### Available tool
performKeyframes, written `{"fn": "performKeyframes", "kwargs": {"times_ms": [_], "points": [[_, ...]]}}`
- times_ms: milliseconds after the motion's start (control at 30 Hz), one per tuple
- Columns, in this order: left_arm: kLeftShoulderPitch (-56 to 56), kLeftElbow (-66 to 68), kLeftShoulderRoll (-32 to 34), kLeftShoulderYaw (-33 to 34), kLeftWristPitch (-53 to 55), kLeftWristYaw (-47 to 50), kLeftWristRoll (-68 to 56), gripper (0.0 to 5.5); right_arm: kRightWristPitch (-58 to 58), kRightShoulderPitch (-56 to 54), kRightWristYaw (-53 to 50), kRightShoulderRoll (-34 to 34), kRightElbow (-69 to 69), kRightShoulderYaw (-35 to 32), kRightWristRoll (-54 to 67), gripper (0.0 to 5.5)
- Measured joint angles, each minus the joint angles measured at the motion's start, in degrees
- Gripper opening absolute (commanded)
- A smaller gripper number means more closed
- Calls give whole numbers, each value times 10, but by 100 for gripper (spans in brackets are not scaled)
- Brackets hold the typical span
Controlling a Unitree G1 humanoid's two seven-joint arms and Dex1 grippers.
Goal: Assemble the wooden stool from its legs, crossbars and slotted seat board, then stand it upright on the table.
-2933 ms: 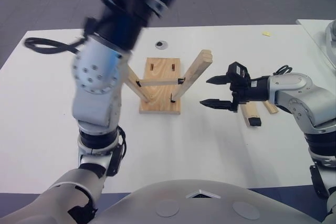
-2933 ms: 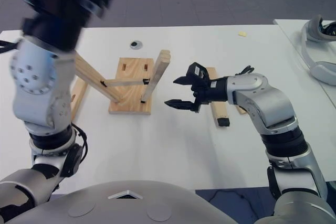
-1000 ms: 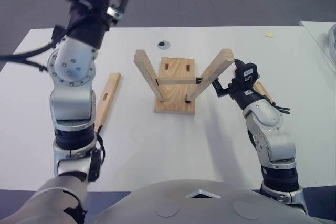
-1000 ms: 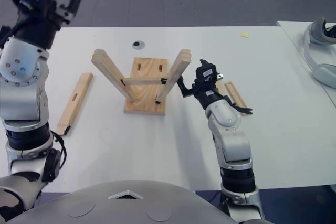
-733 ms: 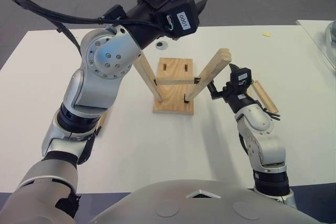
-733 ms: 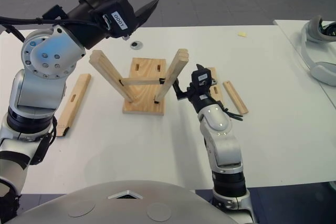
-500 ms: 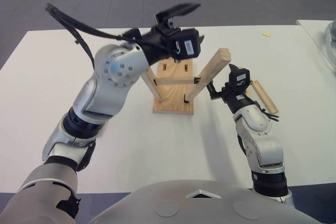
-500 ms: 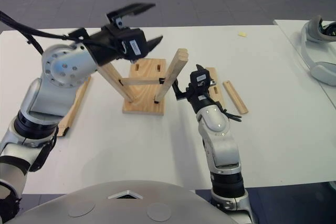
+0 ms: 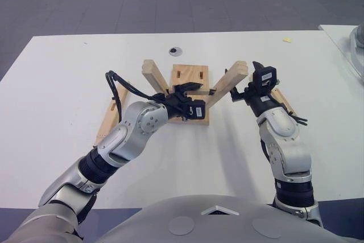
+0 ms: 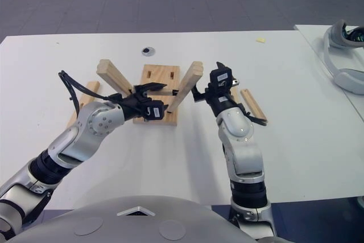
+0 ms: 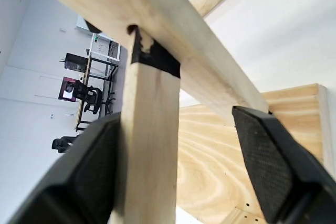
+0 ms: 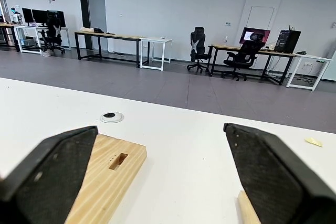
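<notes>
Left gripper (image 9: pixel 193 96): black, two fingers with finely textured pads (image 11: pixel 97 174), spread to either side of the crossbar (image 11: pixel 149 145). One pad lies against the bar and the other stands apart from it.

Right gripper (image 9: pixel 243 83): same make, fingers spread wide, just beside the upper end of the right leg (image 9: pixel 235 79). Contact with the leg cannot be told.

Stool sub-assembly, middle of the table (image 9: pixel 51 83): pale, straight-grained square-section timber. The left leg (image 9: pixel 152 74) and right leg lean outward in a V. The thin crossbar joins them, with a black-edged mortise at the joint.

Seat board (image 9: pixel 188 74): flat rectangular slab with swirling grain and small rectangular slots, lying under the legs.

Loose parts: one slotted leg (image 9: pixel 106 124) flat on the table, partly under the left arm. A short flat strip (image 10: pixel 252 105) lies beside the right arm.

Far side: round dark grommet (image 9: pixel 173 52).

Change: half a second ago the left gripper was raised above the left leg, and it has come down to the crossbar. The right gripper, well apart 2.9 seconds ago, has moved in beside the right leg.
</notes>
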Motion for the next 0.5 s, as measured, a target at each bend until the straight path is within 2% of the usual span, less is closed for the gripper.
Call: {"fn": "performKeyframes", "kwargs": {"times_ms": [100,200,267,333,400,500], "points": [[-1,-80,15,41,68,-90,-68,330,-3,0,-1,6,1,7,-1,450],[-42,-155,12,133,182,-166,-193,330,-5,3,-2,7,2,9,-4,450],[-102,-169,-18,186,216,-151,-228,330,-8,4,-2,9,3,12,-5,450],[-142,-158,-67,213,219,-84,-229,330,-8,6,-1,10,3,15,-6,450],[-147,-142,-72,213,199,-48,-219,330,-8,8,-1,10,3,16,-6,450],[-149,-132,-39,194,147,-18,-162,330,-8,12,-1,10,1,19,-6,450]]}}
